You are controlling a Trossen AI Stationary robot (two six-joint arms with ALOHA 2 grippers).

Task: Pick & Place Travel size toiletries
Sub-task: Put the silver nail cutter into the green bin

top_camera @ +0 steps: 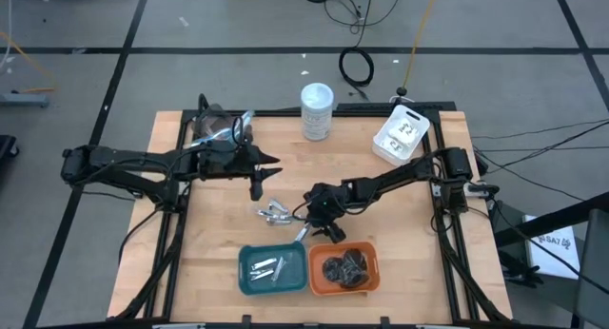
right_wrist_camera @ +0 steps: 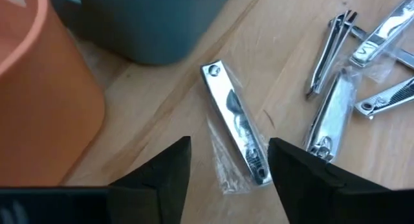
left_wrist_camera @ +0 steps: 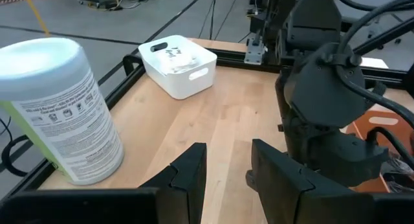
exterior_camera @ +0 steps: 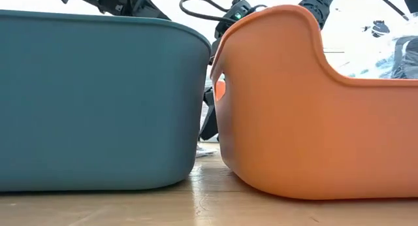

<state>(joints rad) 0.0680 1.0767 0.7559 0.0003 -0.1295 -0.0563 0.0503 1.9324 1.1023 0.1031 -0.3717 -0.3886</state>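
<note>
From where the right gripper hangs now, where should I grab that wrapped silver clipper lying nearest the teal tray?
Grip the wrapped clipper across its narrow width at mid-length, coming straight down. It lies flat on the wood, long and slim, apart from the pile of clippers, so I'd judge both long edges free. The right gripper is open above it; the loose wrap may slip.

Dark jointed arms, black cabling

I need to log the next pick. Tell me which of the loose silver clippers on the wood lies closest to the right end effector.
The wrapped nail clipper lying alone beside the teal tray, directly between the right end effector's open fingers. The other clippers sit clustered farther away.
</note>
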